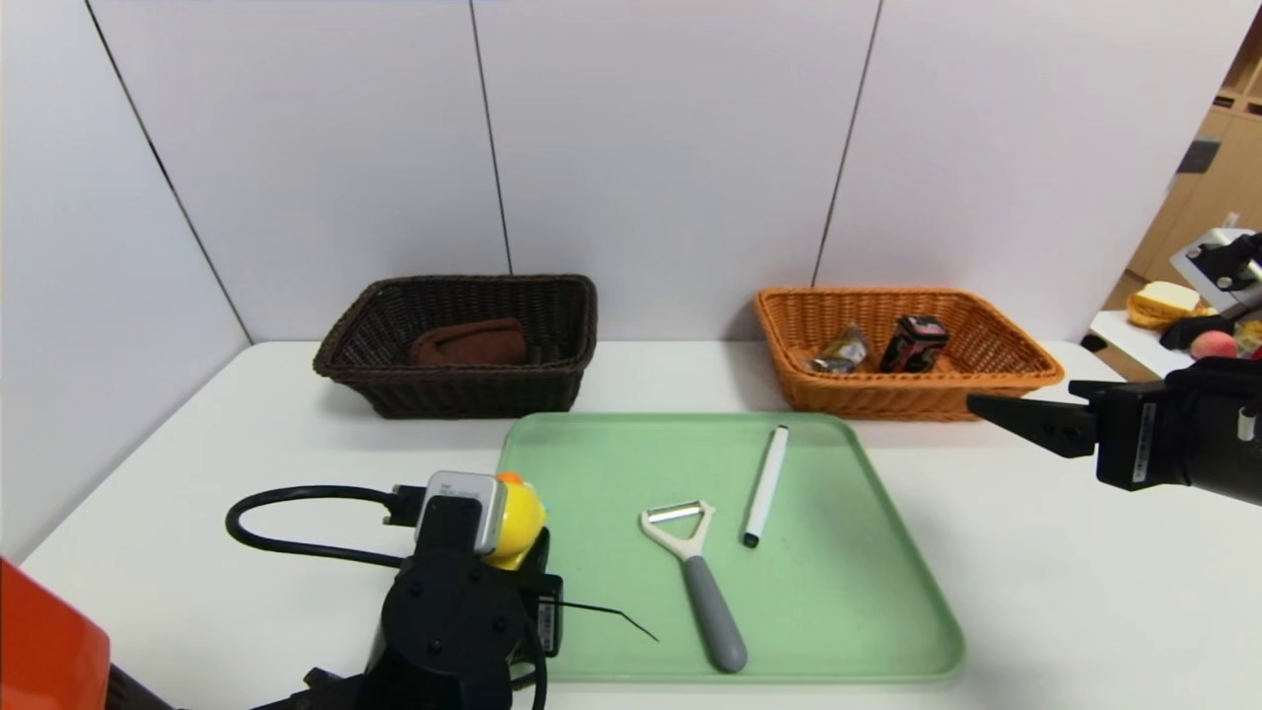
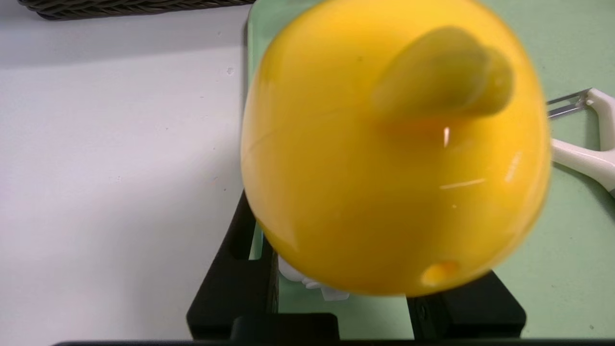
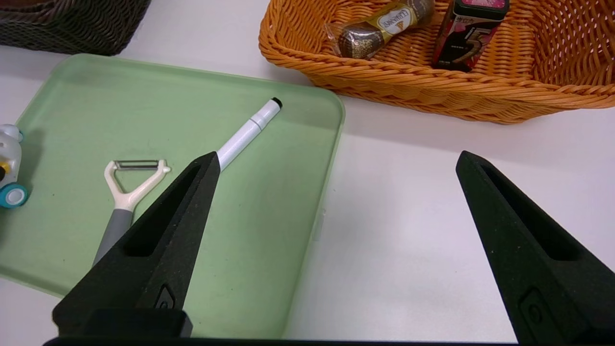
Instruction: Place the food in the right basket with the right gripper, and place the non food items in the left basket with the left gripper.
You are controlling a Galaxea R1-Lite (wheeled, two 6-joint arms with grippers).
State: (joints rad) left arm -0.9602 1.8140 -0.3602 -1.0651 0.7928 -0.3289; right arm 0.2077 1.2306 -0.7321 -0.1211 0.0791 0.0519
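Yellow plastic duck toy [image 2: 394, 149] sits clamped in the left gripper [image 1: 493, 552] at the left edge of the pale green tray [image 1: 848, 611]. On the tray lie a grey-handled white peeler [image 1: 695, 572] and a white marker pen [image 1: 766, 485]. The right gripper [image 3: 336, 163], fingers wide apart, hovers over the white table [image 1: 1065, 592] just beside the orange wicker basket [image 1: 1006, 380].

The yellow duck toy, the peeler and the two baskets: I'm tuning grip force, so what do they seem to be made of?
Yellow duck toy: glossy, likely plastic or vinyl, given its sharp highlights; it is held in the left end effector.
Peeler: white plastic-looking head, thin metal blade, matte grey handle.
Dark basket and orange basket: woven strands, wicker or an imitation.
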